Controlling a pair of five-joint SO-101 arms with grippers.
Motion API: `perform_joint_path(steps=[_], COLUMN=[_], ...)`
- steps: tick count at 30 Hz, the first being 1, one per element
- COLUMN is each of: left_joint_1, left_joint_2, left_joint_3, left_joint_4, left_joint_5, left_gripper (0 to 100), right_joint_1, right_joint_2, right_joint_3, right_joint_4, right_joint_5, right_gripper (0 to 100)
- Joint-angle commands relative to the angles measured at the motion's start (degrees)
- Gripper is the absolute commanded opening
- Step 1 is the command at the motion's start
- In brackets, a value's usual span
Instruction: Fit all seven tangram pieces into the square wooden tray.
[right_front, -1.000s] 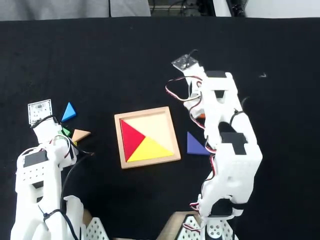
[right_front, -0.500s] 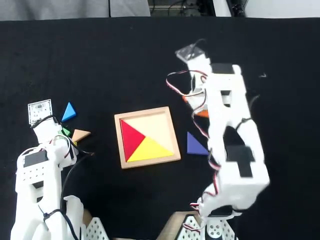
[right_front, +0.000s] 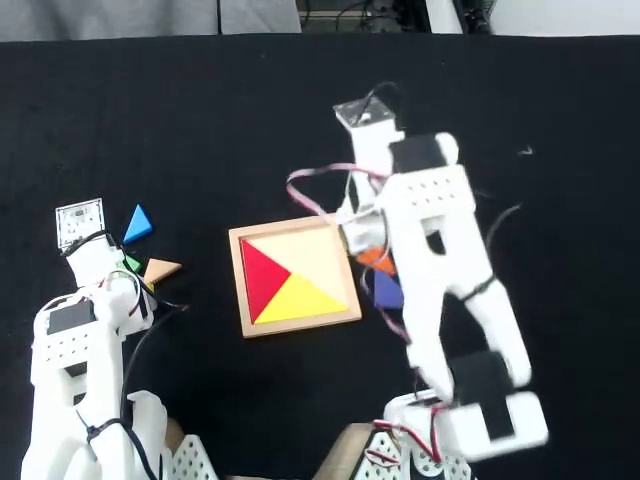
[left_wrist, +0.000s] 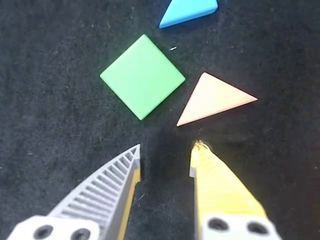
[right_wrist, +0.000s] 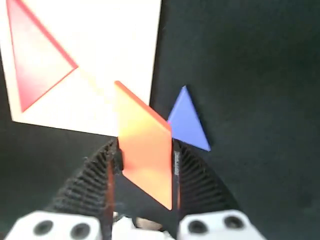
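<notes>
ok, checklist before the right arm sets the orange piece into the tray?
1. Grip: right gripper is shut on the orange piece, pinched from both sides. ok.
2. Piece over the tray: in the high view it hangs just outside the right rim. not ok.
3. Room in the tray: the red triangle and yellow triangle fill the left and lower part, and the upper right is bare wood. ok.
4. Piece angle against that gap: cannot tell.
5. Left gripper out of the way: it is open, by the green square, off to the tray's left. ok.
</notes>
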Motion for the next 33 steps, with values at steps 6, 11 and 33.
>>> perform_joint_path(steps=[6, 11, 33], left_joint_1=[0.7, 0.7, 0.7], left_joint_2=[-0.6, -1.1, -1.1], left_joint_3=[0.0, 1.1, 1.1], left_joint_4=[-2.5, -3.8, -3.9], left_joint_5=[-0.3, -0.2, -0.2], left_gripper=[17, 17, 17], right_joint_1=[-6.8, -6.2, -10.9], right_joint_2=[-17.0, -13.6, 2.7], right_joint_3=[29.1, 29.2, 26.9], right_joint_4=[-26.2, -28.6, -37.6], right_joint_5=[-6.1, -6.2, -13.5], right_gripper=[1.1, 1.1, 1.1])
